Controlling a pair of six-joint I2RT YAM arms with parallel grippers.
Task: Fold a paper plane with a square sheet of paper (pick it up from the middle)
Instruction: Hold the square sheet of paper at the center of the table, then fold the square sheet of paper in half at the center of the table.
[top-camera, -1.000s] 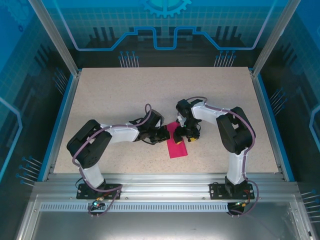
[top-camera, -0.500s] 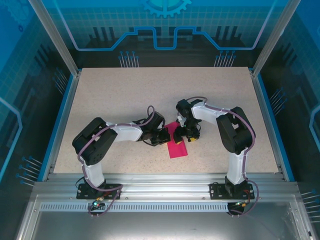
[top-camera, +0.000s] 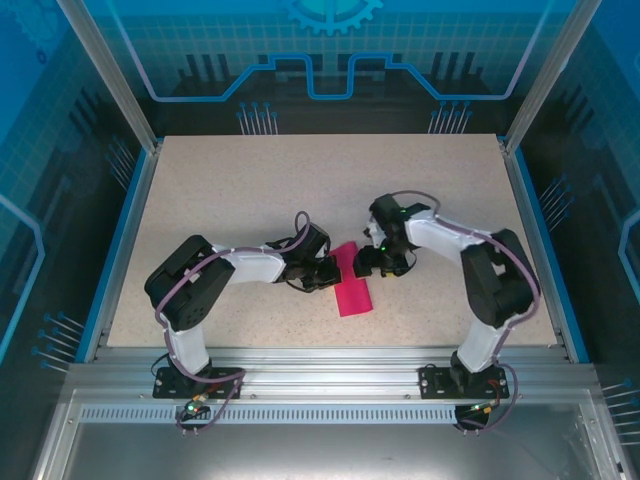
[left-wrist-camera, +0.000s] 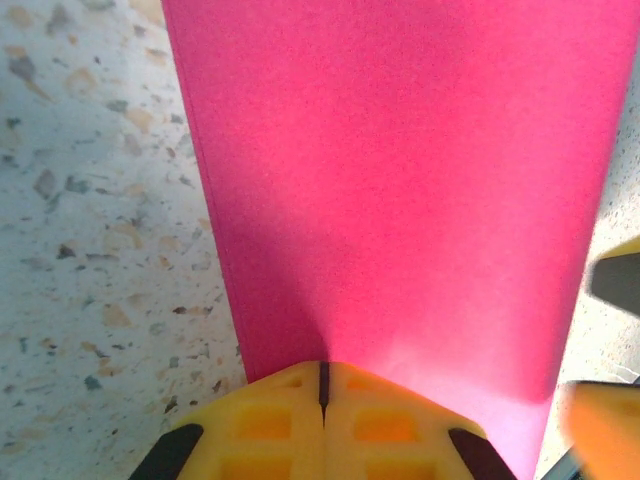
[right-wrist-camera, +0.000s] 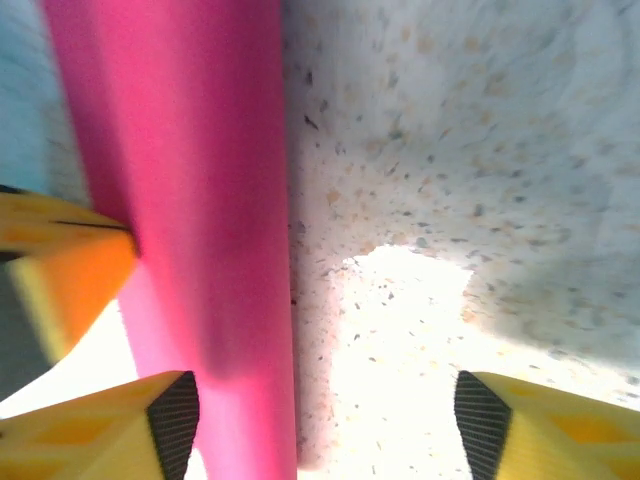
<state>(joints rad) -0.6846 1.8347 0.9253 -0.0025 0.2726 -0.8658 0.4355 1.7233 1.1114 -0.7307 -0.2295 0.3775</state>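
Observation:
The magenta-pink paper (top-camera: 352, 291) lies flat on the table as a narrow folded rectangle, not a dart. My left gripper (top-camera: 322, 272) is shut at the paper's left edge. In the left wrist view its yellow fingertips (left-wrist-camera: 322, 385) meet with only a thin slit, resting on the paper (left-wrist-camera: 400, 180), which spreads out ahead of them. My right gripper (top-camera: 375, 262) is open just right of the paper's upper end. In the right wrist view its gripper (right-wrist-camera: 325, 430) straddles the paper's (right-wrist-camera: 190, 200) right edge and bare table, holding nothing.
The speckled tabletop (top-camera: 250, 190) stretches wide behind and beside the arms. Blue rails (top-camera: 128, 220) and transparent enclosure walls border it. The left gripper's yellow finger (right-wrist-camera: 60, 270) shows at the left of the right wrist view.
The right arm has swung to the right and its gripper has risen a little. The left arm's elbow shifted slightly earlier and its gripper stays at the paper's edge.

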